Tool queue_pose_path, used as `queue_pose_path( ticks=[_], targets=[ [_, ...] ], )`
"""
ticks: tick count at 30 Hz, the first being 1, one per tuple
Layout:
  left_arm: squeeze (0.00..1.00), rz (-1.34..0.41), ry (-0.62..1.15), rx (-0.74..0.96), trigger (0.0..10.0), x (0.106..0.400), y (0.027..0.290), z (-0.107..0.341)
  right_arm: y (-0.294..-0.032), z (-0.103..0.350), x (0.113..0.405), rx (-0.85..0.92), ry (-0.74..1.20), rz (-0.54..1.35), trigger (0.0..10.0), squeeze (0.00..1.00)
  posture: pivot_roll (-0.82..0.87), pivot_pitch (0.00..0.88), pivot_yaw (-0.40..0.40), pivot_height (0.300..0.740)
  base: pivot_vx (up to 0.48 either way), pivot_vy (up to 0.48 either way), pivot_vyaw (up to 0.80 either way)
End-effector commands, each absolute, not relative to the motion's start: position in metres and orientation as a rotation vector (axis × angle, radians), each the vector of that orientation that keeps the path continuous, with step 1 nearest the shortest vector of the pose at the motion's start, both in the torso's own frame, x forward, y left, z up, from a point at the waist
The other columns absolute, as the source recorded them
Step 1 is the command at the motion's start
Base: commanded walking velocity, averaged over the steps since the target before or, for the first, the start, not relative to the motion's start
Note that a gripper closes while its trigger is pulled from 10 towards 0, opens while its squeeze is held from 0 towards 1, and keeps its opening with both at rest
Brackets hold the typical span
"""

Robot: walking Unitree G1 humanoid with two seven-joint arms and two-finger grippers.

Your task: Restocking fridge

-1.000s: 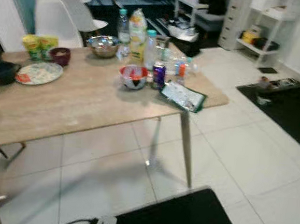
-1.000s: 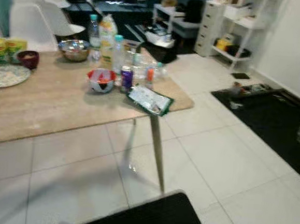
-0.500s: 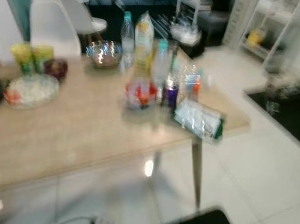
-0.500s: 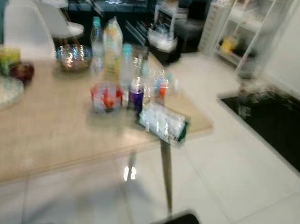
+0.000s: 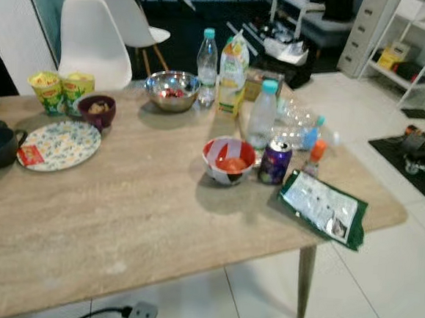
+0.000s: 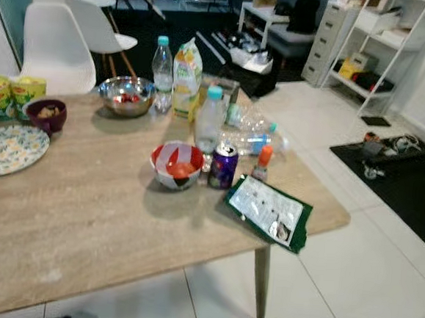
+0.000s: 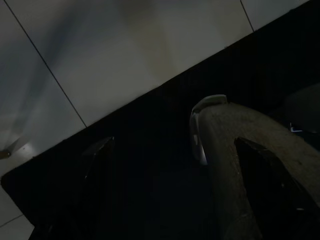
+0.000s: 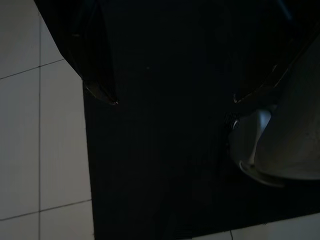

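The things to be put away all sit on the wooden table [image 5: 119, 218], none yet picked up: a purple soda can [image 5: 275, 162] beside a red-and-white bowl [image 5: 228, 160] with something red in it, a clear water bottle [image 5: 262, 119] just behind them, a small bottle with an orange cap [image 5: 313, 157] near the can, and a green-edged packet [image 5: 323, 207] lying flat close to the table's corner. Farther back stand a juice carton [image 5: 233, 74], a second water bottle [image 5: 207, 58] and a steel bowl [image 5: 171, 89]; off to the left are a patterned plate [image 5: 59, 145], a dark red bowl [image 5: 97, 110] and two yellow cups [image 5: 58, 91]. No fridge can be seen from here, so the job looks barely begun, with everything left to carry. Both arms hang idle over a black mat and white tiles: the left gripper [image 7: 177, 190] and the right gripper [image 8: 172, 95] each have their fingers spread apart, holding nothing.
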State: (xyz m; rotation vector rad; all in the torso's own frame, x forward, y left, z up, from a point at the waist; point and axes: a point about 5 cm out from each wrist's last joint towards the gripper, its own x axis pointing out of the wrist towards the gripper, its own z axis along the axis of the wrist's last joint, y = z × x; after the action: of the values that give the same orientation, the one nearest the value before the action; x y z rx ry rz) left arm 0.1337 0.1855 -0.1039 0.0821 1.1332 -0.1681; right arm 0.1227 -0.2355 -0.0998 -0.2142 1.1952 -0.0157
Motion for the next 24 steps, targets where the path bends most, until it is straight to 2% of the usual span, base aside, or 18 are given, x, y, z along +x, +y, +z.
queue_pose_path(
  ticks=[1, 17, 24],
  targets=[
    [0.0, -0.176, 1.155, 0.074, 10.0, 0.1288, 0.1834, -0.1059, -0.2392, -0.1001, 0.1186, -0.218, 1.204, -0.025, 10.0, 0.0, 0.01, 0.0, -0.047, 0.738, 0.0, -0.461, 0.0],
    [0.0, -0.183, 1.156, 0.061, 10.0, 0.1273, 0.1785, -0.1068, -0.2411, -0.1002, 0.1167, -0.221, 1.211, -0.024, 10.0, 0.0, 0.01, 0.0, -0.044, 0.738, 0.0, -0.461, 0.0],
    [0.0, -0.183, 1.15, 0.06, 10.0, 0.13, 0.1794, -0.1058, -0.2357, -0.0993, 0.1244, -0.218, 1.198, -0.017, 10.0, 0.0, 0.01, 0.0, -0.047, 0.738, 0.0, -0.46, 0.0]
  ],
)
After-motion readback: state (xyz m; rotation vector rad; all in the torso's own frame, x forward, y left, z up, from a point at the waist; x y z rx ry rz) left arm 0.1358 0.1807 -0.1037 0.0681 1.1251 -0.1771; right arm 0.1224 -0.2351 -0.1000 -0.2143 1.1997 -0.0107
